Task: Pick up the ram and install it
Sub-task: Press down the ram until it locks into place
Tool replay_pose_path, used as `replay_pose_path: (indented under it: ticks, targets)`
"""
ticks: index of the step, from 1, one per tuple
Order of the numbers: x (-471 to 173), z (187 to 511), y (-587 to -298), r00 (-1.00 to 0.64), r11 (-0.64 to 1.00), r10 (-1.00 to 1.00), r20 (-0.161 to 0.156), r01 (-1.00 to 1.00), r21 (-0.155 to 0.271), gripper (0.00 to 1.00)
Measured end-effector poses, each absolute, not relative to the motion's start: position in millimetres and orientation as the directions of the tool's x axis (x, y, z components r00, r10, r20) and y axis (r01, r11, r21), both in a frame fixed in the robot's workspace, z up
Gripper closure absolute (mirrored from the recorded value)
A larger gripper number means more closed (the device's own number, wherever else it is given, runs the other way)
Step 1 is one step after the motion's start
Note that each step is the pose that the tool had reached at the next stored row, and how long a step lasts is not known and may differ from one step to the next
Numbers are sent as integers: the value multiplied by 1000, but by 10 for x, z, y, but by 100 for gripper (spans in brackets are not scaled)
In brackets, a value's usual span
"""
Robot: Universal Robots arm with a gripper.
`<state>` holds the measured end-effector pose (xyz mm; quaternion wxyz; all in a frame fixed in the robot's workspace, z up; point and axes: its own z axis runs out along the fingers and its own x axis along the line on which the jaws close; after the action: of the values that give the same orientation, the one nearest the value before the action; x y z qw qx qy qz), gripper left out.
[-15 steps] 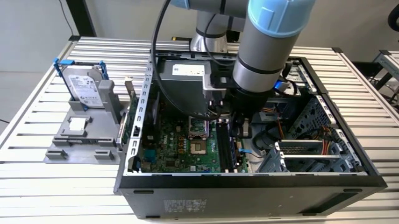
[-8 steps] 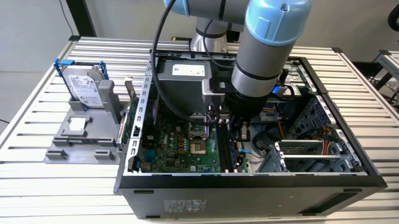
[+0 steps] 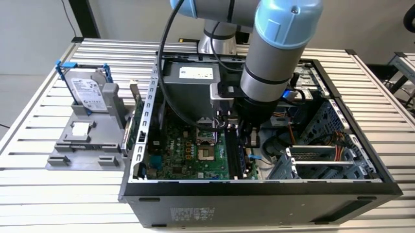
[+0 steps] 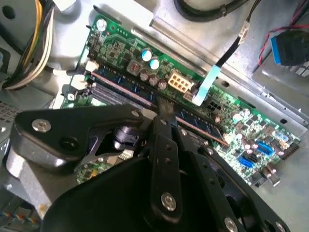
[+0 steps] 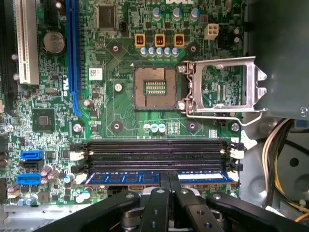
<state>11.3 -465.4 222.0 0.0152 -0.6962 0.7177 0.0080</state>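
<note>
Your ram (image 5: 145,177) stands on edge in the memory slot nearest the gripper, its blue board and row of black chips running the length of the black slots (image 5: 154,155) on the green motherboard (image 5: 120,116). The gripper (image 5: 169,181) sits over the middle of the stick, its two fingers (image 5: 161,186) drawn narrow and pinching the stick's top edge between them. In the second wrist view the same stick (image 4: 193,121) lies along the slot with the fingertips (image 4: 166,112) on it.

Whether the stick is fully seated you can't tell from here, and that's your main risk: if one end rides higher than the other, pressing from the middle could rock it and leave one white end latch (image 5: 75,155) unclosed. A stick slightly off the slot's line could bind against the wall or the notch and flex the board. Watch the open CPU socket (image 5: 155,87) close by, too; a slip sideways would take the fingers toward it. In the exterior view the arm (image 3: 269,73) reaches deep into the computer case (image 3: 259,189), with cables just beside it that could snag
</note>
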Motion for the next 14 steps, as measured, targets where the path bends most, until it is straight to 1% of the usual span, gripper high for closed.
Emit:
replay_pose_path:
  ticks: [12, 14]
  targets:
    - [113, 2770, -4655, -30, 30, -999, -32, -999, -9, 100]
    - [113, 2921, -4655, -30, 30, -999, -32, -999, -9, 100]
